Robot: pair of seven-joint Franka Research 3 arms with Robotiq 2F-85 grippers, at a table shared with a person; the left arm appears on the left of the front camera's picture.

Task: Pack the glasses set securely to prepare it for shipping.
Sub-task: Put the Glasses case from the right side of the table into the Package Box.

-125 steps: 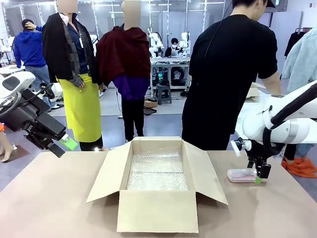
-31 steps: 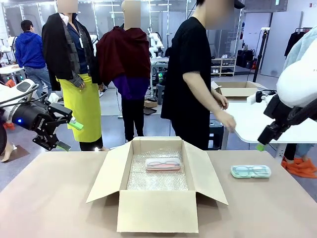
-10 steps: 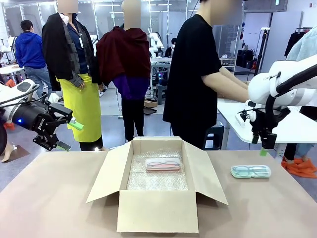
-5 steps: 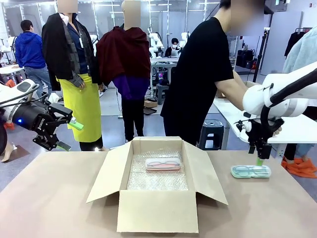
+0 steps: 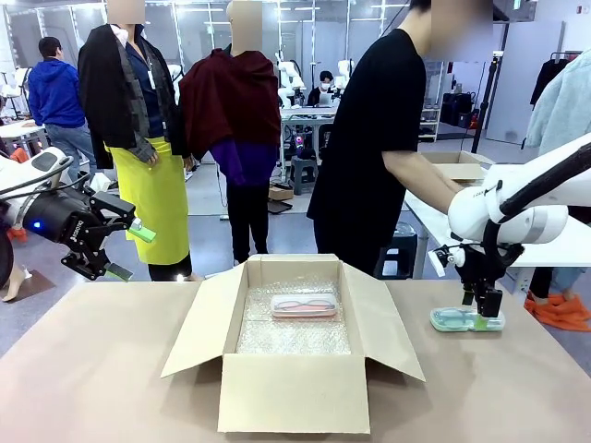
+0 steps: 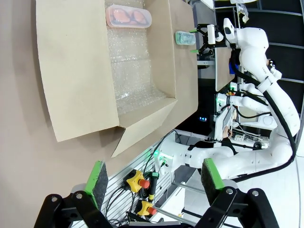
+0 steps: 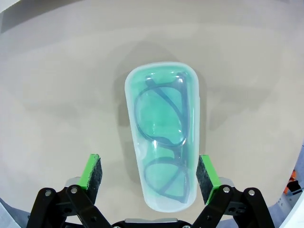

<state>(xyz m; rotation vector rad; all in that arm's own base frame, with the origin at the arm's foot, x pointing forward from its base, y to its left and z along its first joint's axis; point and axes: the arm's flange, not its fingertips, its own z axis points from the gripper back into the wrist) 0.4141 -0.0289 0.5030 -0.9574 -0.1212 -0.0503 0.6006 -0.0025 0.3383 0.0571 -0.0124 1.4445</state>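
While the right gripper (image 5: pixel 481 316) hangs straight down over it with its jaws wide apart, the mint-teal glasses case (image 5: pixel 466 319) lies flat on the desk (image 5: pixel 92 369) to the right of the cardboard box (image 5: pixel 295 397), its long axis running left to right in the front view. Seen from the right wrist, that case (image 7: pixel 164 142) runs lengthwise up the picture, with the gripper (image 7: pixel 149 173) straddling its near end, one green pad beside each long side; one pad stands clear of the plastic and the other sits just beside the edge, contact unclear. That view also shows the frames folded inside, which the front view only hints at. Across the far end of the box lies the pink glasses case (image 5: pixel 303 305) on bubble wrap (image 5: pixel 294 340), parallel to the far wall. Off the desk's left edge the left gripper (image 5: pixel 129 252) hangs open and empty. From the left wrist, the box (image 6: pixel 76 71) is seen from above, with the pink case (image 6: pixel 128 15) at one end. A person in black (image 5: pixel 379 138) stands beyond the desk, leaning toward a white table at the right.
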